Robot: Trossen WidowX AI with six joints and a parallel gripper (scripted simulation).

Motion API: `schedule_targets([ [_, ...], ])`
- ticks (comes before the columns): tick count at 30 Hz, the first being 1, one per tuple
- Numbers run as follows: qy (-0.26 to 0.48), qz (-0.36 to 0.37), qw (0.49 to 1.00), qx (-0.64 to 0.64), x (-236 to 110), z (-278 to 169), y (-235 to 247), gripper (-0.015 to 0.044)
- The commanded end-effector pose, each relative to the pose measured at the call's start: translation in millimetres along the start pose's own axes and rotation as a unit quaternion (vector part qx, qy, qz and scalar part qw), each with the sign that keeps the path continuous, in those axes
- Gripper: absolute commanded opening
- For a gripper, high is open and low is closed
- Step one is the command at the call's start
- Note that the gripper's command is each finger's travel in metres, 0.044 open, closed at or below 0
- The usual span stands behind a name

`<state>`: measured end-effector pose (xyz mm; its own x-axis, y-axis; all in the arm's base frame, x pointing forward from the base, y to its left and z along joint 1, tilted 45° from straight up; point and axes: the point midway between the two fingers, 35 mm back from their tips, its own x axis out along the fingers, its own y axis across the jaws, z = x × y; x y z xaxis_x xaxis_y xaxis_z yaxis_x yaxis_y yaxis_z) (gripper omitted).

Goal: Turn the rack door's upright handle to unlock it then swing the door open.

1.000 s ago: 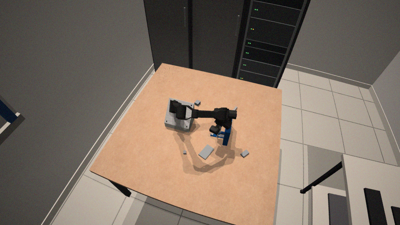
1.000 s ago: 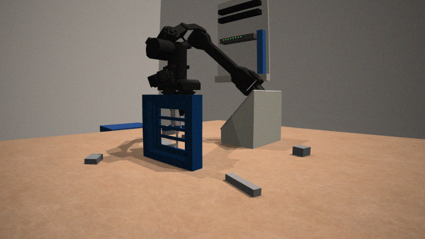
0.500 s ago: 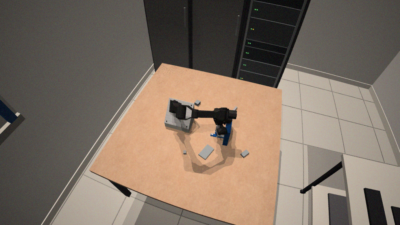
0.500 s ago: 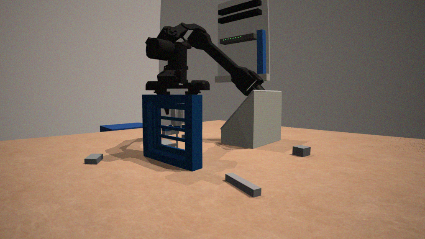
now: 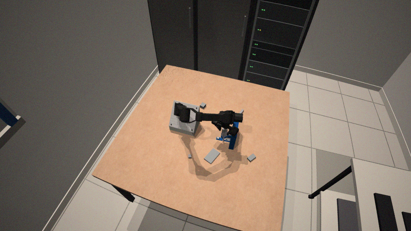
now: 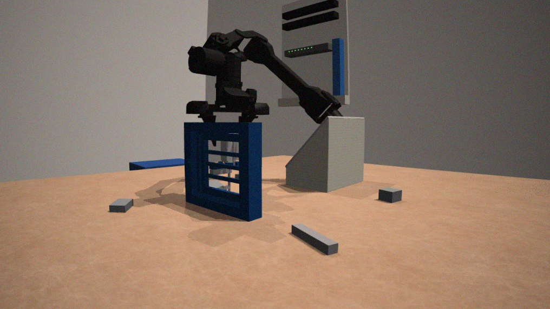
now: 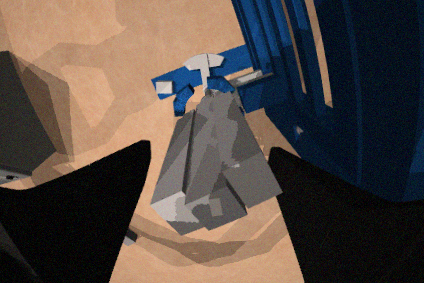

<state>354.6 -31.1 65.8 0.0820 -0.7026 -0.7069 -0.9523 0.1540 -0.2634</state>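
The gripper (image 5: pixel 225 129) (image 7: pixel 210 145) is open, its two dark fingers apart on either side of the grey upright handle (image 7: pixel 260 180). No contact shows. The handle's upper end is broad in the wrist view and its foot is between small blue curved pieces. A blue bracket (image 7: pixel 167 81) with a white block sticks out beside the foot. The barred blue door (image 6: pixel 223 153) (image 7: pixel 360 90) appears to lie in the plane of the blue frame (image 5: pixel 232 143) (image 6: pixel 253 168). The frame partly hides the fingers in the exterior view; the handle's exact turn is hard to tell.
The table (image 5: pixel 145 162) (image 6: pixel 162 265) also bears the arm's grey base block (image 5: pixel 185 126) (image 6: pixel 345 155), a flat grey plate (image 5: pixel 212 155), a small block (image 5: pixel 202 105) (image 6: pixel 390 195), another block (image 5: pixel 251 157) (image 6: pixel 120 205), a tiny block (image 5: pixel 189 156) and a long grey bar (image 6: pixel 314 239).
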Motion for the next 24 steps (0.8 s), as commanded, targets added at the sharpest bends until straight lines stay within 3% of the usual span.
schedule_targets([
  [1,-0.002,0.002,0.996,-0.085,4.1,5.4,-0.3,0.0296],
  [10,-0.002,0.001,0.958,-0.288,4.1,5.4,-0.2,0.0296],
  [16,-0.002,0.001,0.957,-0.292,4.1,5.4,-0.2,0.0296],
  [24,-0.002,0.001,0.957,-0.292,4.1,5.4,-0.2,0.0243],
])
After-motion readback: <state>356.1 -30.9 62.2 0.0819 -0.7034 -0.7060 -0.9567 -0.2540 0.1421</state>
